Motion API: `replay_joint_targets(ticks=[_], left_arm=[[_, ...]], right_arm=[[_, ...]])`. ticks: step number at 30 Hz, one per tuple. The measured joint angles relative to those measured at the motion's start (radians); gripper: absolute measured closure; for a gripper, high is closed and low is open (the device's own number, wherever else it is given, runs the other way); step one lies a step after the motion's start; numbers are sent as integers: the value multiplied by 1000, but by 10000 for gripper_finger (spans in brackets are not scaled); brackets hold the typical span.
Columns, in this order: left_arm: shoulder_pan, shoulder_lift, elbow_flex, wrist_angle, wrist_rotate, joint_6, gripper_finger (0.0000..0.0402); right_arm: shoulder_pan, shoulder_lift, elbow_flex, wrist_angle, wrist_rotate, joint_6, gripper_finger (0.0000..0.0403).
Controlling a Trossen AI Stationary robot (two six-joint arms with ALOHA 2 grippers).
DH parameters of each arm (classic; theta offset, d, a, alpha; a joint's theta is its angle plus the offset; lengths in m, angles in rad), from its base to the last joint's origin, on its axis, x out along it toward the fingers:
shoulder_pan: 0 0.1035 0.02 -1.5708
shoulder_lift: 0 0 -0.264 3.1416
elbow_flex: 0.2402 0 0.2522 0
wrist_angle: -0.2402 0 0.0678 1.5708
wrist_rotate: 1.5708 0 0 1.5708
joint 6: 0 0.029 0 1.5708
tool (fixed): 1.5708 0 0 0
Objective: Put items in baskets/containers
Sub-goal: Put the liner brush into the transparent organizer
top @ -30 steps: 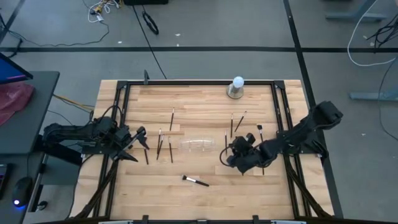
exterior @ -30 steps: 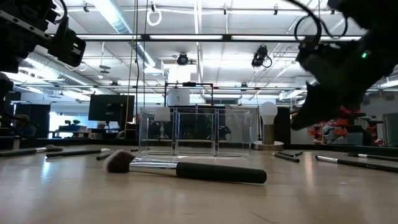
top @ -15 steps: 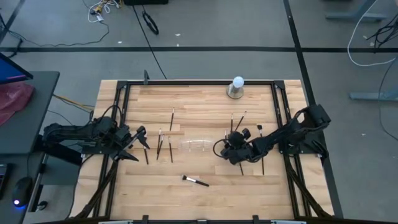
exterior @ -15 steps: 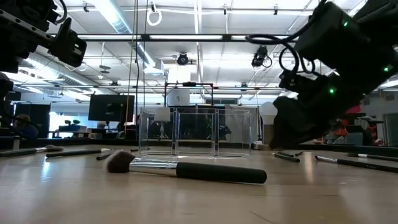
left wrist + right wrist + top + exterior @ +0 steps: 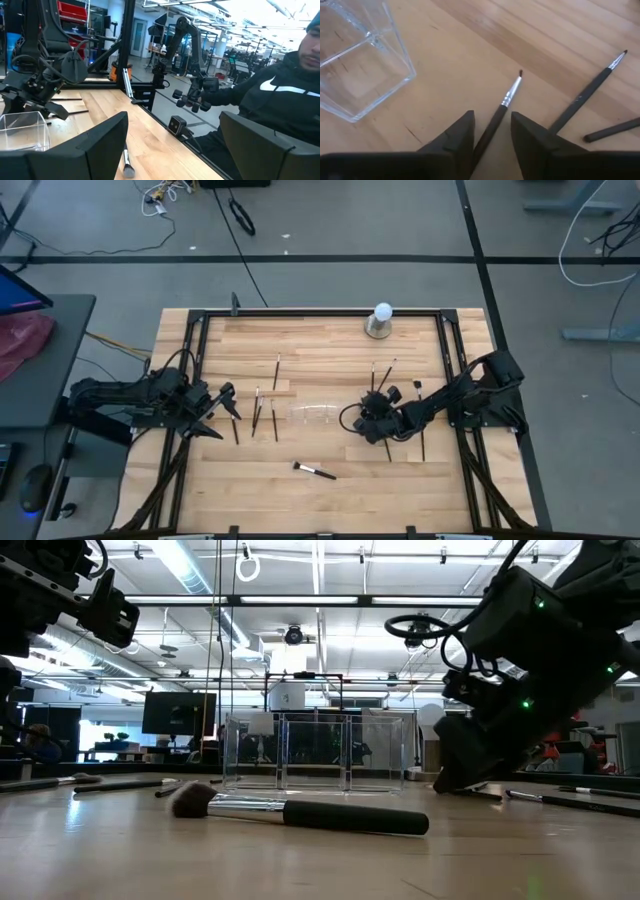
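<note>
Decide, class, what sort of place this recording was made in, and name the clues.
Probably a robotics lab or workshop. Beyond the wooden table there are other robot arms on stands, an open industrial ceiling with strip lights, and loose cables on the floor.

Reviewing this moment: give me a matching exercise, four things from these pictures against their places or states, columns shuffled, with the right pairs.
1. left gripper
2. right gripper
3. clear holder
4. white ball on grey base

A. far table edge
B. table's middle, empty
C. low over the table, fingers straddling a thin brush
D. open, waiting at the left side

Pairs: 1-D, 2-C, 3-B, 4-A
</note>
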Motion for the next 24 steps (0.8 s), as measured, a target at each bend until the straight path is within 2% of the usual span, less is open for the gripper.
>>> replay_joint_targets(ticks=[5,12,24], left_arm=[[0,0,0,0,0,0,76],[0,0,0,0,0,0,76],[0,0,0,0,0,0,76]], right_arm=[[-1,-1,1,-13,-48,-8,319],[0,-2,1,-27,-63,-36,390],[23,-5,-5,-30,-22,-44,398]])
